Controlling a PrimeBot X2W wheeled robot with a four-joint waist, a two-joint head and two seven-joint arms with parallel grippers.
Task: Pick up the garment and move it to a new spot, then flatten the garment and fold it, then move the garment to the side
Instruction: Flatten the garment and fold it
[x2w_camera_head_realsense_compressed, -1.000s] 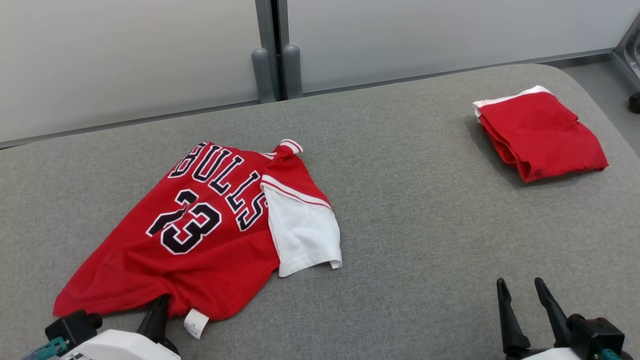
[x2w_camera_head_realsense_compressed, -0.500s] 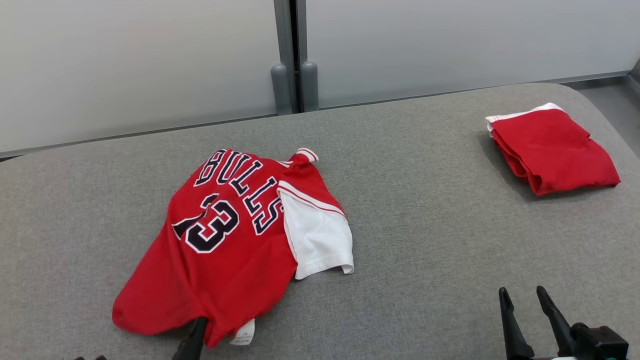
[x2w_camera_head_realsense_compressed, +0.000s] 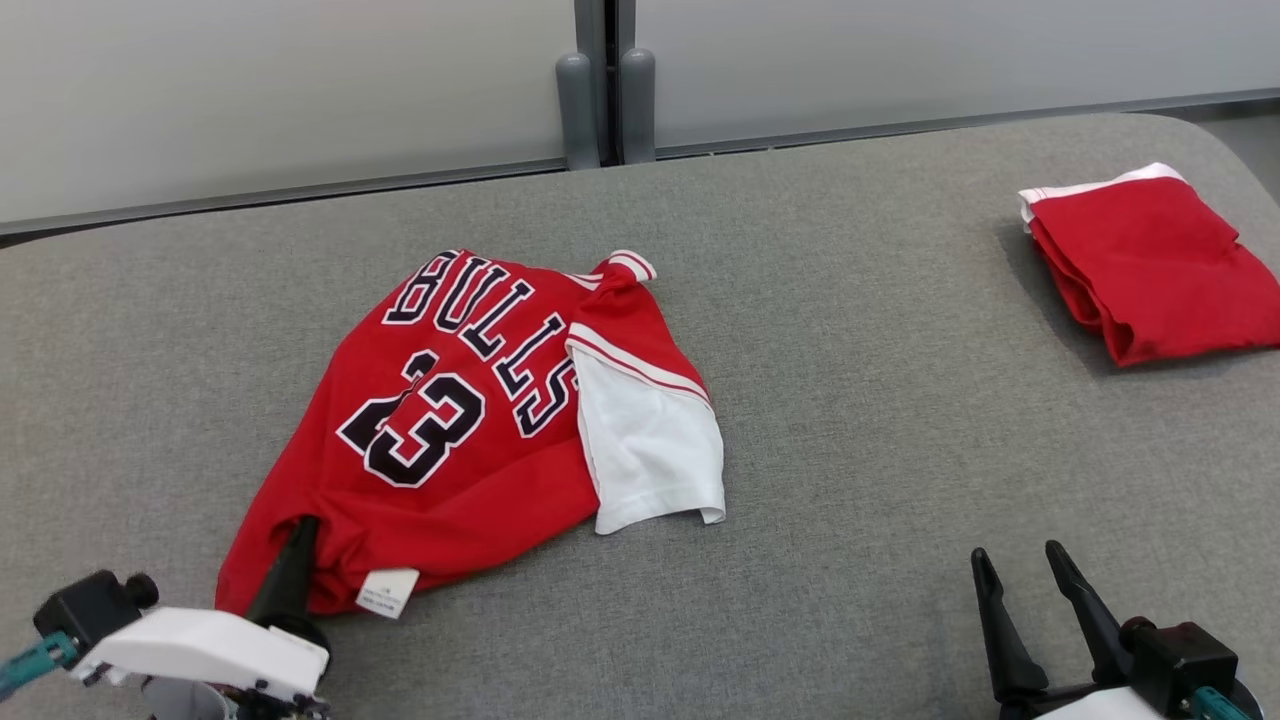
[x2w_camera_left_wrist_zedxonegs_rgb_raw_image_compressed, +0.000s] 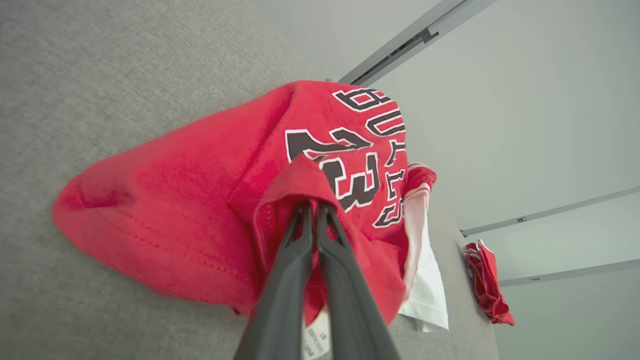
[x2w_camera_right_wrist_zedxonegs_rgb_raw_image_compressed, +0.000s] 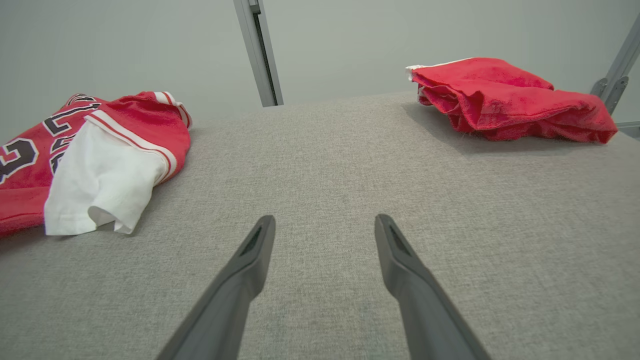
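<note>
Near left edge, left gripper (x2w_camera_left_wrist_zedxonegs_rgb_raw_image_compressed: 312, 209): fingers pressed together on a pinch of the jersey (x2w_camera_head_realsense_compressed: 440, 430) at its near hem, just left of the white tag (x2w_camera_head_realsense_compressed: 385, 592).
Near right edge, right gripper (x2w_camera_head_realsense_compressed: 1015, 552): fingers apart, holding nothing, over bare grey table (x2w_camera_head_realsense_compressed: 850, 420), well apart from the jersey.
Jersey position: left of centre on the table, number side up, bunched rather than flat, with the white sleeve (x2w_camera_head_realsense_compressed: 650, 450) on its right side.
Key relation: the jersey runs away from the left gripper toward far and right. Its long axis goes from the pinched hem to the striped trim (x2w_camera_head_realsense_compressed: 632, 265), so a pull would likely draw it along that line.
Nearer arm: left; the right would have to reach leftward for the sleeve.
Far right: folded red garment (x2w_camera_head_realsense_compressed: 1150, 265), well apart from both grippers.
</note>
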